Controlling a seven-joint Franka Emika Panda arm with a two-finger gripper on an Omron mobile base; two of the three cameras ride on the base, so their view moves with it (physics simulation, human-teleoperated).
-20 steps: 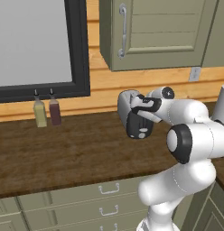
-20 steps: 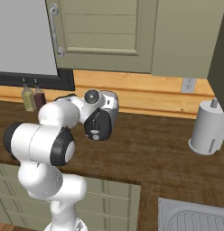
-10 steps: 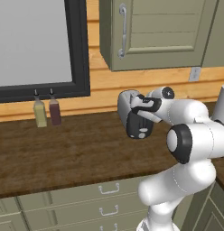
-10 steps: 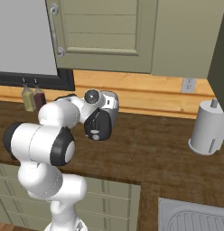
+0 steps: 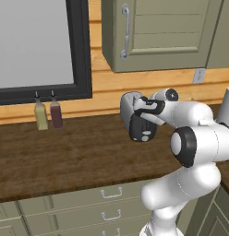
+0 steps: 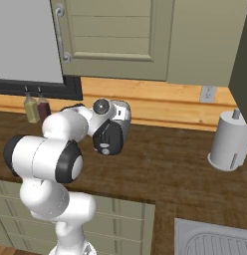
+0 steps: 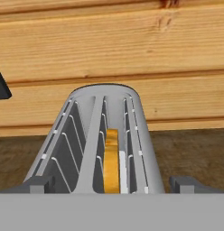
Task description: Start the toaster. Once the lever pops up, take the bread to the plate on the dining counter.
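At the far left of the worktop (image 5: 65,156), two small bottles (image 5: 47,115) stand against the wall under the dark-framed window, well apart from the work; further right the toaster (image 5: 130,106) sits near the wall with its glossy black end panel facing the base, the hand hanging just above it; the lever (image 6: 106,147) shows as a small pale knob low on that panel in the right base view; it looks stiff and sprung, best pressed straight down from above with one fingertip, not pinched. In the hand view the gripper (image 7: 112,184) looks down along the slots, its two dark tips wide apart at either side of the toaster, holding nothing; between them the bread (image 7: 112,167) stands on edge in the right-hand slot, only its tan crust showing; it will probably be light, a little crumbly and easily crushed, so a gentle grip across its flat faces near the top edge seems right. Far right stands a paper towel roll (image 6: 227,142).
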